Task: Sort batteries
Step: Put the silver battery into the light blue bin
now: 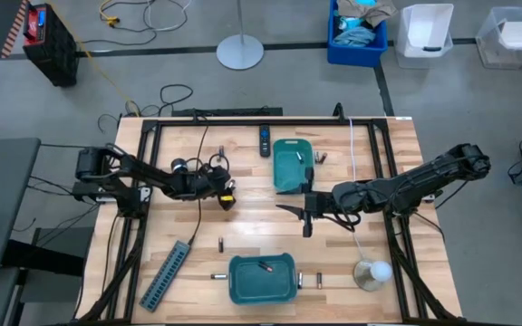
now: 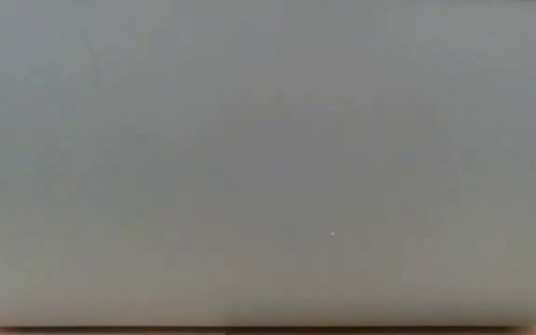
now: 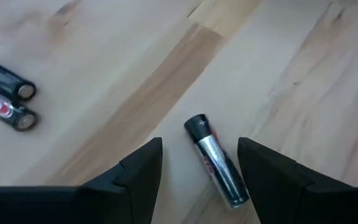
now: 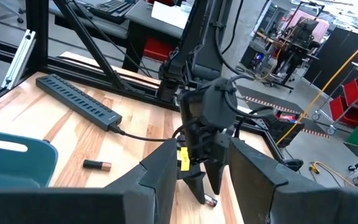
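Note:
My left gripper (image 1: 227, 197) (image 3: 199, 143) is open and tipped down over the table's middle left. A silvery battery with a black cap (image 3: 217, 163) lies flat on the wood between its two fingers, touching neither. Two dark batteries (image 3: 6, 99) lie side by side farther off. My right gripper (image 1: 304, 213) (image 4: 202, 149) hangs open above the table's middle with nothing between its fingers. Its wrist view shows the left gripper (image 4: 205, 186) low over that battery (image 4: 211, 200). Loose batteries (image 1: 222, 244) (image 1: 301, 280) lie near the near teal tray (image 1: 284, 288), and one battery (image 1: 265, 266) lies in it.
A second teal tray (image 1: 279, 177) stands at the far middle, with a black remote (image 1: 265, 140) beside it. A grey power strip (image 1: 166, 274) lies at the near left, and a white round object (image 1: 372, 273) at the near right. The low view shows only flat grey.

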Robot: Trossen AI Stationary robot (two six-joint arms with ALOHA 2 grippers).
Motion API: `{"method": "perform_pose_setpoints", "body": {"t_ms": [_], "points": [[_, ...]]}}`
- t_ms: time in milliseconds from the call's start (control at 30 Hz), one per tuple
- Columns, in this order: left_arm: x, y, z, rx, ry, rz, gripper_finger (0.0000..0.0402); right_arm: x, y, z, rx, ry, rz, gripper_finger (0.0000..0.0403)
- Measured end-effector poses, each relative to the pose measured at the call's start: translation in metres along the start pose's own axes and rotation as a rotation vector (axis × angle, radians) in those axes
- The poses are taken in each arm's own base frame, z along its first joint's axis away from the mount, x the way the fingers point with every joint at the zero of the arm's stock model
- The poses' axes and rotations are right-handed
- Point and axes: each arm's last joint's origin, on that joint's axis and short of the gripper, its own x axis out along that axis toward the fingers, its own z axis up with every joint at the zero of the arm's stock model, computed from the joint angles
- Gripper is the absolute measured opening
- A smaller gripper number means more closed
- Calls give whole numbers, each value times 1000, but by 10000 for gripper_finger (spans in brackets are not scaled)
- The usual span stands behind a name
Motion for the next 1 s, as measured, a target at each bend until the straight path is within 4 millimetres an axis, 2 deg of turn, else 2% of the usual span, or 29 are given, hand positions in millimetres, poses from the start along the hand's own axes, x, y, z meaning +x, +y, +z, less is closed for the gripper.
{"method": "perform_pose_setpoints", "body": {"t_ms": [233,667,1000], "points": [[2,4,0,-8,33,-51,199,0,0,-1,-2,7,0,157],[2,6,-4,11,97,-57,100,0,0,-1,-1,7,0,157],[1,6,-8,28,138,-75,48,0,0,-1,6,7,0,157]]}}
